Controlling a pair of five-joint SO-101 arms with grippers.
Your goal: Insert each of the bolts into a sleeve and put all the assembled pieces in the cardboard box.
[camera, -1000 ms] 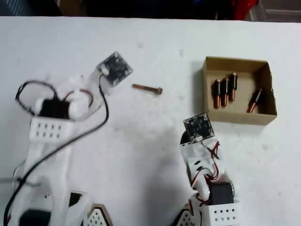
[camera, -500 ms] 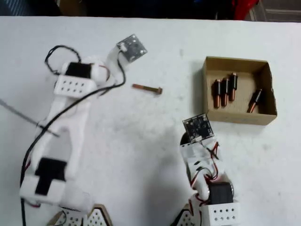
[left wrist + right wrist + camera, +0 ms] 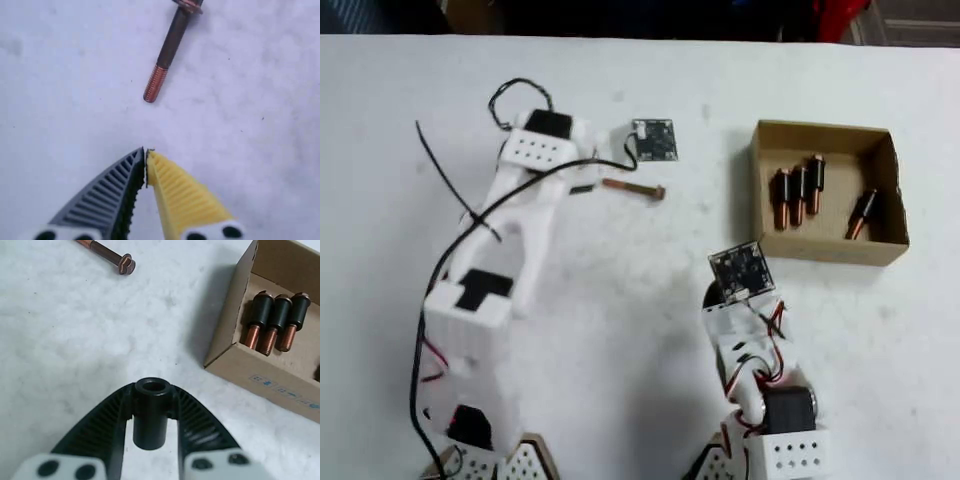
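Observation:
A copper bolt (image 3: 633, 188) lies flat on the white table, left of the cardboard box (image 3: 828, 250); it also shows as the bolt (image 3: 169, 46) and the bolt (image 3: 107, 254). My left gripper (image 3: 145, 151) sits shut just short of the bolt's threaded end, nothing between its fingers. My right gripper (image 3: 151, 412) is shut on a black sleeve (image 3: 150, 415), held upright near the box's front left corner. Inside the box lie several assembled bolt-and-sleeve pieces (image 3: 797, 194); three of them show as the pieces (image 3: 274, 321).
The left arm (image 3: 515, 230) stretches across the table's left half, its cable looping beside it. The right arm (image 3: 755, 380) stands at the front, just before the box (image 3: 280, 360). Open white table lies between the arms and behind the box.
The left arm has swung forward and to the right, bringing its gripper from the left side up to the bolt's threaded end. The right arm, the bolt and the box have stayed put.

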